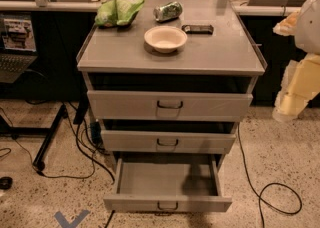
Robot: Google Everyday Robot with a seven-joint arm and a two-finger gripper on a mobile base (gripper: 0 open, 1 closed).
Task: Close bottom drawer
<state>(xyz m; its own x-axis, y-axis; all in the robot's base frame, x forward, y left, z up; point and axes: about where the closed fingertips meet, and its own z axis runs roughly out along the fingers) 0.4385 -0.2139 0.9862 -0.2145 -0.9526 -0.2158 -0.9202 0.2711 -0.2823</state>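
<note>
The grey cabinet (170, 54) has three drawers. The bottom drawer (167, 203) is pulled far out; its inside (165, 177) is bare, and a small dark wire handle (167, 206) sits at the centre of its front panel. The middle drawer (167, 141) and the top drawer (169, 104) each stand out a little. My arm (302, 74) hangs at the right edge of the view, and my gripper (286, 113) is at its lower end, to the right of the top drawer, above the bottom drawer's level and apart from the cabinet.
On the cabinet top lie a green bag (117, 12), a can on its side (168, 11), a white bowl (165, 38) and a dark flat device (197, 29). Cables (272, 197) run over the floor on both sides. A laptop (15, 47) and a desk leg (47, 139) are at left.
</note>
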